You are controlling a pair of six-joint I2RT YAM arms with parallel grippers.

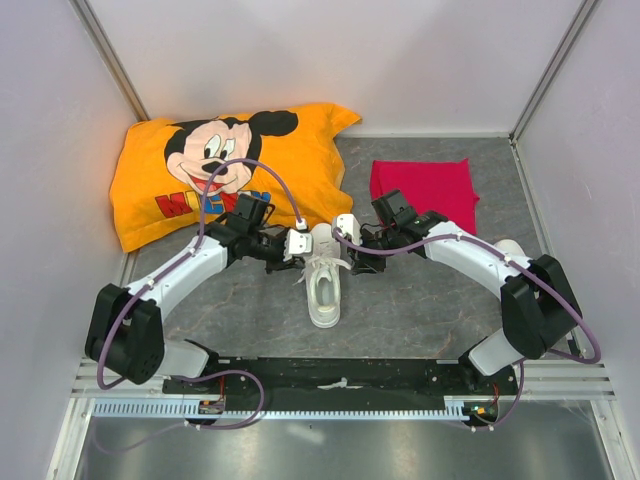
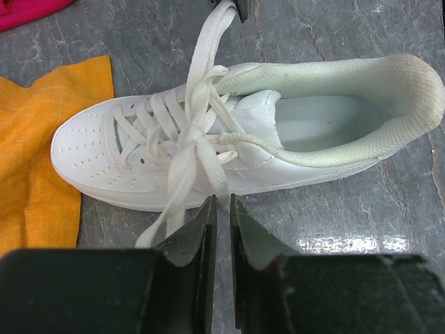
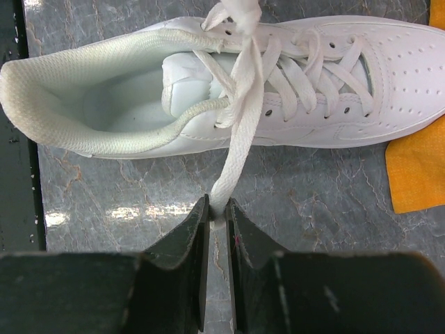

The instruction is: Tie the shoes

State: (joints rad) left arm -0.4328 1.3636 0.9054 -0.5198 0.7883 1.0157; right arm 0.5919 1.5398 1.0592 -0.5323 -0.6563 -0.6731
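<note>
A plain white low-top lace-up sneaker (image 1: 324, 285) is laid on the grey marbled tabletop (image 1: 420, 300), toe pointed away, flanked by both tools. One flat white lace (image 3: 240, 118) is pinched by the right tool (image 3: 217, 212); for the left tool (image 2: 222, 209), the state cannot be told.

Overhead view faces down; both wrist views closely share the shoe (image 2: 104, 149).

White sneaker (image 1: 324, 285) with white laces (image 2: 189, 136) on a grey marbled table (image 1: 420, 310); orange cartoon-mouse pillow (image 1: 225, 170) and red cloth (image 1: 425, 190) behind the sneaker.
</note>
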